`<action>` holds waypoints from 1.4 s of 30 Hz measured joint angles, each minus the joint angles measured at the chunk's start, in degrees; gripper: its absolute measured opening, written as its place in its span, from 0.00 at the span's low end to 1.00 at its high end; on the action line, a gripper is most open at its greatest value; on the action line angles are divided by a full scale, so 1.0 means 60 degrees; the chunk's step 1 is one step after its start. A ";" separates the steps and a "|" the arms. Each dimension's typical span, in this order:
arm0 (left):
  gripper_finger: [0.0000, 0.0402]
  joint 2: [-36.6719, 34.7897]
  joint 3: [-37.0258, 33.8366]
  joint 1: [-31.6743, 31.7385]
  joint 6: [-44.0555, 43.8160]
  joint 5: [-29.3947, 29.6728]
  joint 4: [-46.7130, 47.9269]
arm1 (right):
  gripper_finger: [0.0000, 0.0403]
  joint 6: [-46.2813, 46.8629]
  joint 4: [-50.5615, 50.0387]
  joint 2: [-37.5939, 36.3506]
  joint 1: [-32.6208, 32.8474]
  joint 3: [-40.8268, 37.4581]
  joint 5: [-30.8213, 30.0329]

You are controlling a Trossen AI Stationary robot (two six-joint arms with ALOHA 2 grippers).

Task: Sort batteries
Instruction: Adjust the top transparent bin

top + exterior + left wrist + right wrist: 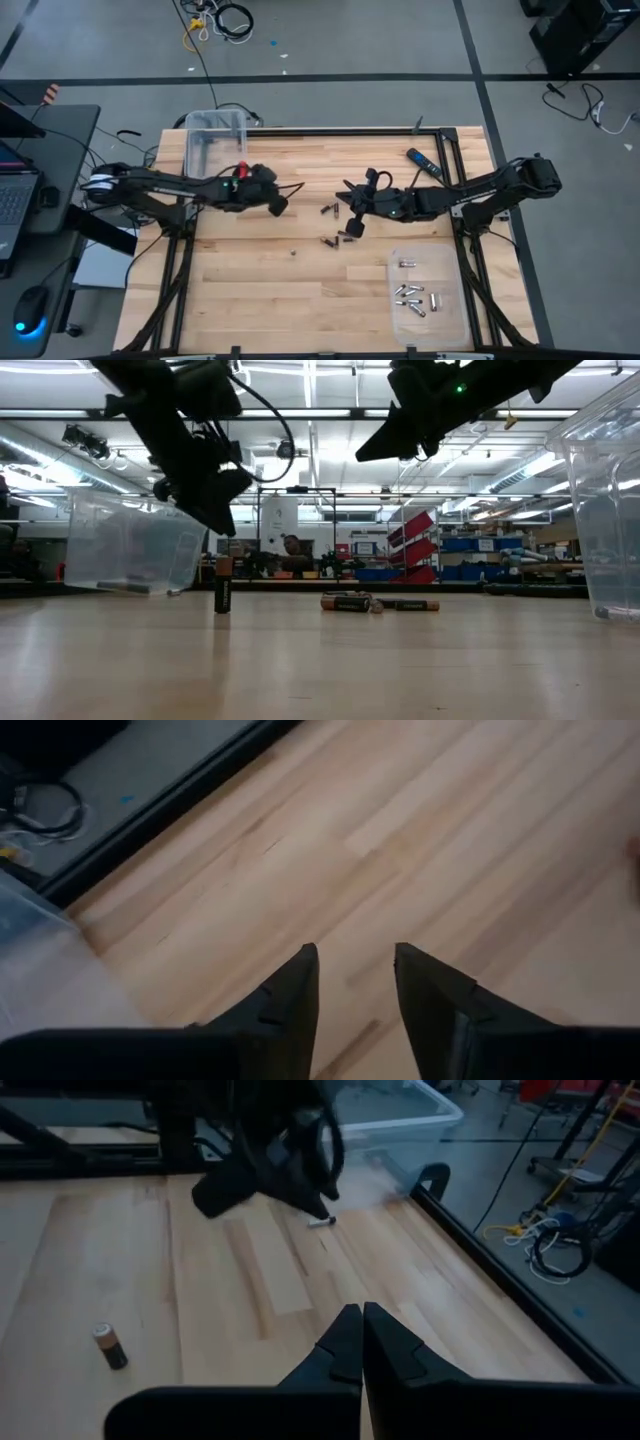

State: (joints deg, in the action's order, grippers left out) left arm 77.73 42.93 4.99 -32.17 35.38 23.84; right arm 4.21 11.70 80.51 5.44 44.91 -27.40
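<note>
1. Wooden tabletop (250, 290) carries two clear bins: one (214, 140) at the far left corner, a flatter one (428, 295) at the near right corner with several silvery batteries (410, 295) inside.
2. Dark loose batteries (337, 235) lie scattered at the tabletop's middle, most lying flat with long axes pointing various ways; one stands upright apart, nearer the left.
3. Right gripper (352, 228) hovers high above that cluster, jaws fully together, holding nothing. It is clearly the nearer arm.
4. Left gripper (277, 208) hangs left of the cluster, jaws partly apart and empty; the batteries lie to its right.
5. Judgement: the right jaws must part before dropping onto a cell.
</note>
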 joint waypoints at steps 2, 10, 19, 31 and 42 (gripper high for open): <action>0.29 0.0309 0.0337 0.0006 0.0309 -0.0019 0.0425 | 0.00 0.0014 -0.0036 0.0000 -0.0013 0.0000 0.0000; 0.25 0.0500 0.0773 -0.0033 0.0761 -0.0227 0.0766 | 0.00 0.0014 -0.0054 0.0000 0.0016 0.0000 0.0004; 0.25 0.0329 0.0789 -0.0033 0.1003 -0.0191 0.0803 | 0.00 0.0014 -0.0203 0.0000 0.0016 0.0000 0.0007; 0.25 -0.0892 0.0800 -0.0124 0.1296 -0.0545 0.1032 | 0.00 0.0054 -0.0246 0.0000 0.0016 0.0000 0.0011; 0.25 -0.1482 0.1510 0.0810 0.4543 0.0841 0.0613 | 0.00 0.0124 -0.0172 0.0000 0.0002 0.0000 0.0011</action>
State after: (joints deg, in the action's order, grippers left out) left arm 68.84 51.99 9.86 -4.91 40.42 27.52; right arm 4.96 10.67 80.51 5.45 44.91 -27.33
